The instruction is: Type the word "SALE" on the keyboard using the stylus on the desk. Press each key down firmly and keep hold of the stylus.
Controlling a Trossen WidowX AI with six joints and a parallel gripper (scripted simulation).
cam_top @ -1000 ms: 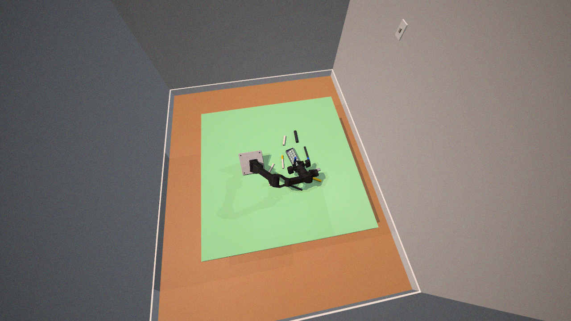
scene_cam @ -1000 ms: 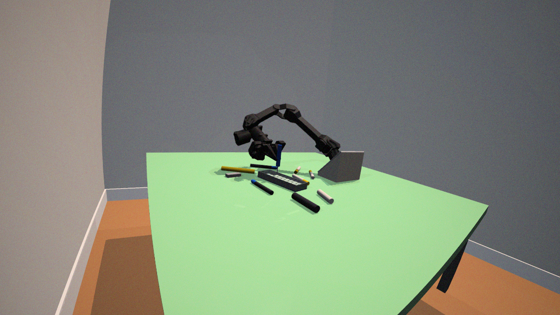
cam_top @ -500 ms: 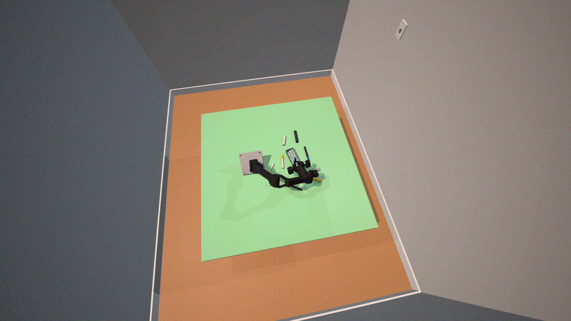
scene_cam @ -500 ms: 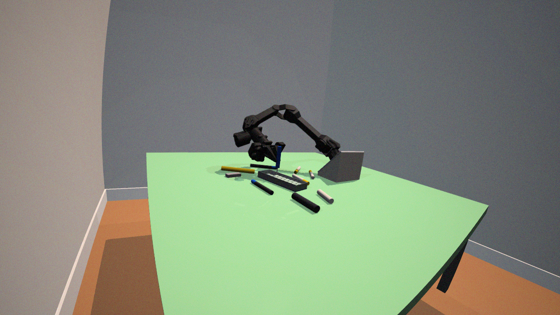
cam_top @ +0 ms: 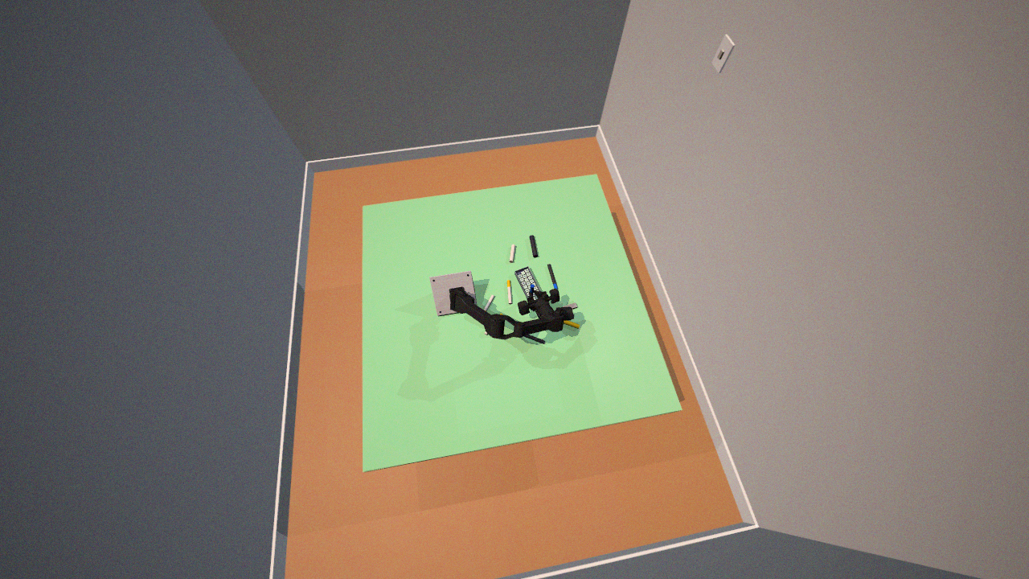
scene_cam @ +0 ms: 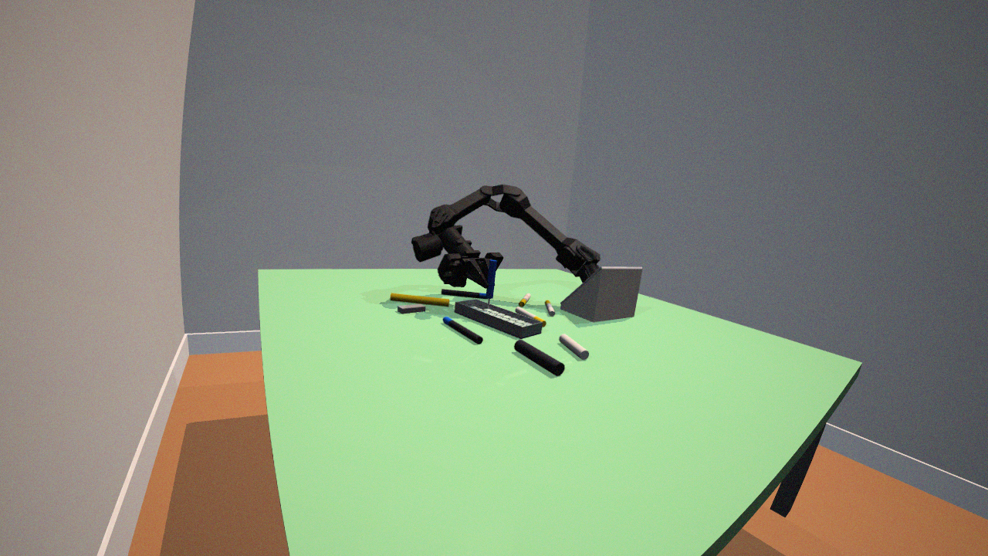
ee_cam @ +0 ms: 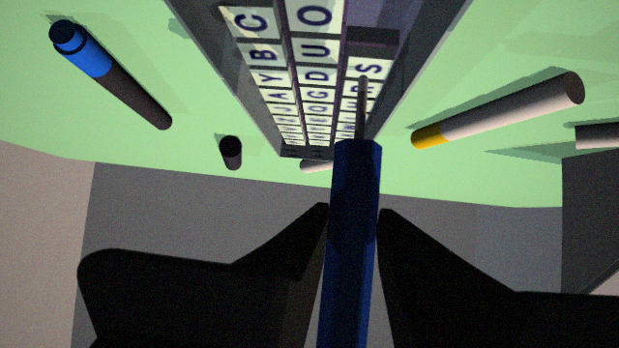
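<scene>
Two black fingers of the claw (ee_cam: 352, 227) are clamped on the blue stylus (ee_cam: 350, 227); just ahead, its tip sits near the S key (ee_cam: 368, 69) on the keyboard (ee_cam: 309, 82); pens lie on the green worktop (ee_cam: 484, 159).

The keyboard (ee_cam: 309, 72) keys read C, O, B, U, Y, D, S, A, G.

Grey walls (scene_cam: 691, 138), orange wood-look floor (cam_top: 503, 503), green table (scene_cam: 483, 449), perhaps a wall switch (cam_top: 722, 53).
</scene>
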